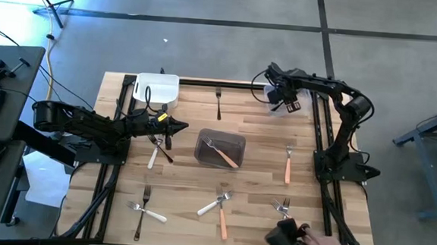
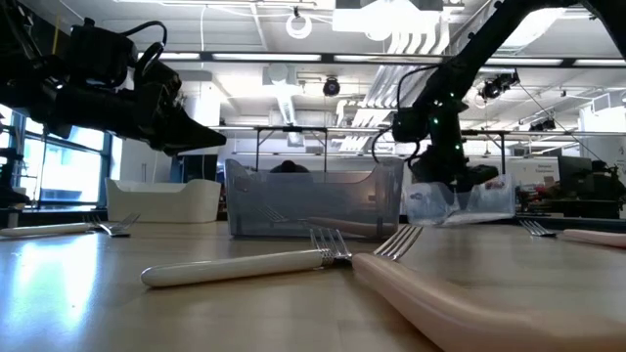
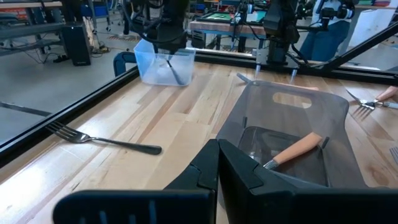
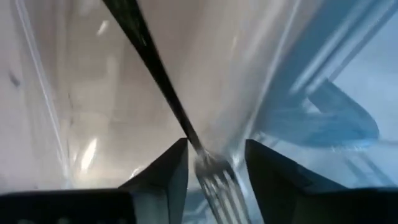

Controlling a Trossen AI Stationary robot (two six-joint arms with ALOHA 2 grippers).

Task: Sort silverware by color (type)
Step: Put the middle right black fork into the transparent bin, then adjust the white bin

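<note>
Overhead, the right hand [image 1: 288, 104] hung over a clear tub [image 1: 270, 89] at the counter's [image 1: 263, 133] far edge near the right corner, while the left hand [image 1: 174, 125], clenched on nothing, waited left of the grey tub [image 1: 219, 149] at the counter's middle, which held an orange-handled fork [image 1: 222, 155]. A black fork [image 1: 218, 102] lay near the far edge, and white and orange forks lay scattered toward the near edge. From counter level, a white-handled fork [image 2: 240, 265] crossed tines with a salmon one [image 2: 450, 298] in front of the grey tub. The left wrist camera showed shut fingers [image 3: 214, 168] pointing at that tub. The right wrist camera showed its fingers [image 4: 168, 165] parted, a dark-handled fork [image 4: 177, 115] standing loose between them inside the clear tub. Apparently a dark fork was being dropped off; next, the right hand would need to lift clear and pick another fork.
</note>
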